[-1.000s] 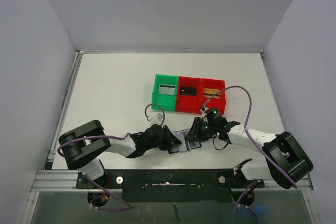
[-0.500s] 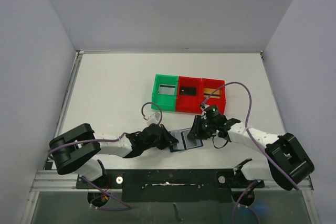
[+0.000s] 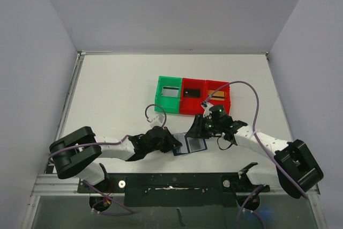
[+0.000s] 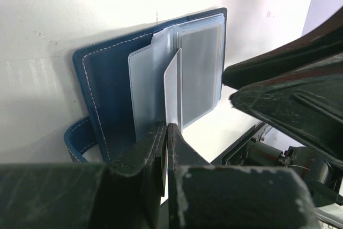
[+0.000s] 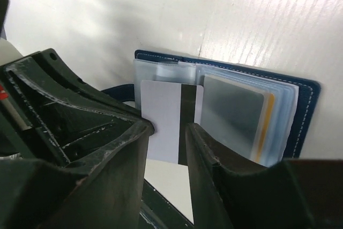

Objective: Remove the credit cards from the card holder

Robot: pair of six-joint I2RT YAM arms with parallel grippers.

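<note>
The navy card holder lies open on the table between both grippers, clear pockets fanned out; it also shows in the left wrist view and the right wrist view. My left gripper is shut on the edge of a white card with a dark stripe, which stands on edge over the pockets. My right gripper is open, its fingers on either side of that card's near end, not closed on it. An orange-edged card sits in a clear pocket.
A green tray and two red trays stand in a row just beyond the holder, each with a card-like item inside. The black base rail runs along the near edge. Purple cables loop above both wrists.
The left arm's elbow swung left a second ago. The right gripper has risen slightly over the holder. The holder's pages now lie more open.
</note>
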